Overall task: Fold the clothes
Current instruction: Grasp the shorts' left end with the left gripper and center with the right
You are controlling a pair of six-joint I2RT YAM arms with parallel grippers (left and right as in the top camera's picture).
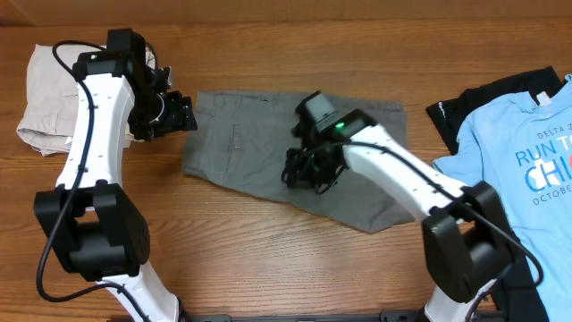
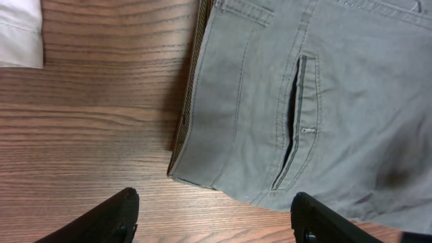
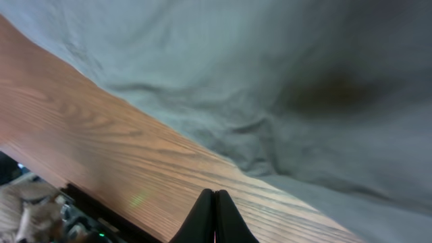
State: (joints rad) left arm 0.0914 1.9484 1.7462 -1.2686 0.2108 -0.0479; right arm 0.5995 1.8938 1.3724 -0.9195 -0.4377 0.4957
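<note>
The grey shorts (image 1: 255, 143) lie flat across the middle of the wooden table, waistband to the left. My left gripper (image 1: 181, 114) is open and empty, just off the waistband's left edge. In the left wrist view its fingers (image 2: 214, 216) straddle bare wood in front of the waistband corner, with the shorts (image 2: 351, 101) and their slit back pocket (image 2: 295, 121) beyond. My right gripper (image 1: 308, 172) is shut with nothing seen between the fingers, over the shorts' near edge. Its tips (image 3: 216, 197) hover above bare wood beside the grey cloth (image 3: 270, 67).
The pale beige shorts (image 1: 45, 98) lie folded at the far left and show as a pale corner in the left wrist view (image 2: 20, 34). A light blue printed T-shirt (image 1: 527, 152) on a black garment (image 1: 483, 100) lies at the right edge.
</note>
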